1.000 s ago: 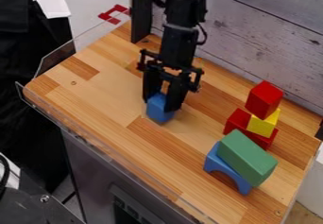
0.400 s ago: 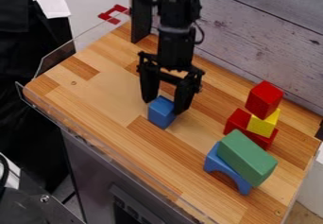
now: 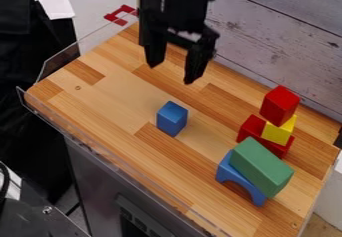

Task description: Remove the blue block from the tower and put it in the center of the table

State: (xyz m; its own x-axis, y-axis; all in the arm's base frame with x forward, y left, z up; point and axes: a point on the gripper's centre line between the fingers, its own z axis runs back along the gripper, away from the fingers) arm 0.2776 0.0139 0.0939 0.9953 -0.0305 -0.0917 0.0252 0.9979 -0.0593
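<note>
My black gripper (image 3: 171, 74) hangs above the upper middle of the wooden table (image 3: 110, 93), its two fingers spread wide with nothing between them. Below it and apart from it, the blue block (image 3: 172, 118) stands alone on the wood near the table's middle. At the right is the tower: a red block (image 3: 280, 105) on top of a yellow block (image 3: 279, 130), which rests on a red piece (image 3: 252, 127).
In front of the tower, a green block (image 3: 262, 166) lies on a blue arch (image 3: 241, 179). A grey plank wall (image 3: 280, 36) runs behind the table. Clear plastic edging (image 3: 100, 157) borders the front, and a red clamp-like piece (image 3: 121, 14) sits beyond the far left corner.
The fingers have opened from around the blue block, and my gripper has risen up and away from it. The block stays standing on the table; the tower has not moved.
</note>
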